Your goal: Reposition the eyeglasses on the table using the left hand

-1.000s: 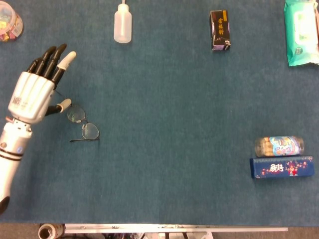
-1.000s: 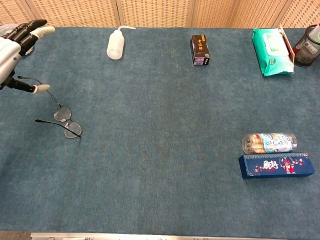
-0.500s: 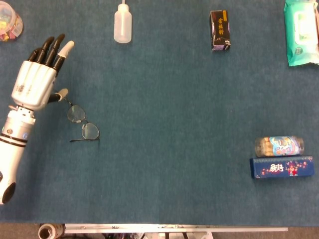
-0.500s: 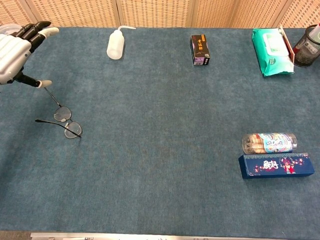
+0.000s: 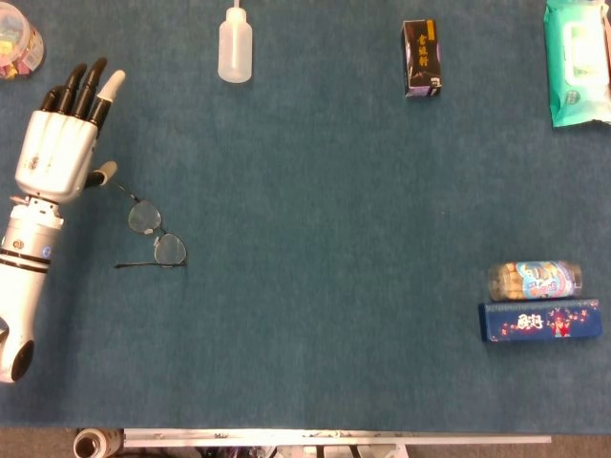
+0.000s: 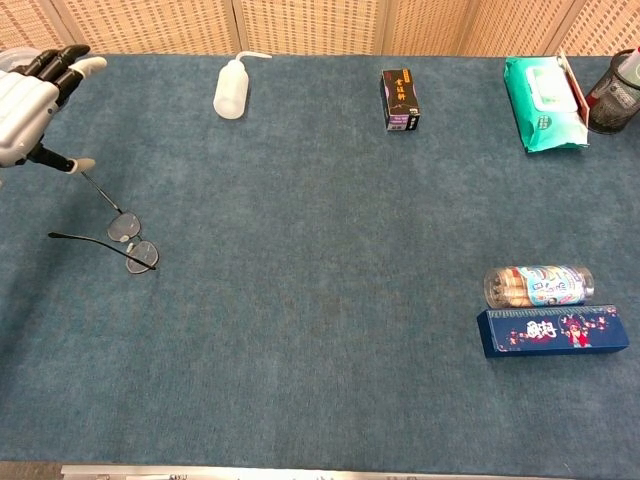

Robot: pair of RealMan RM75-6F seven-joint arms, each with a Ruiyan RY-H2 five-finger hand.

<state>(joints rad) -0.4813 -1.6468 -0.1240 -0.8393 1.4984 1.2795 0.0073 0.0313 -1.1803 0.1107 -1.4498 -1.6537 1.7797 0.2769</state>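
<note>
Left robot hand (image 5: 57, 143), fingers spread and holding nothing, beside the eyeglasses (image 5: 153, 235) lying unfolded on the tabletop (image 5: 325, 239) at its left side; light, thin-wired and likely fragile, probably best pinched at a temple arm or bridge.

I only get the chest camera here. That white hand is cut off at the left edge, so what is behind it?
Observer: In the head view the left hand sits on a white forearm that runs back toward the table's near edge.
Operator: Is there anything beyond its fingertips?
Observer: Yes. From above, a jar with colourful contents stands at the far left corner, just past the fingertips.
Operator: Anything on my side of the table?
Observer: A small roll lies just off the near edge, well below the eyeglasses.
</note>
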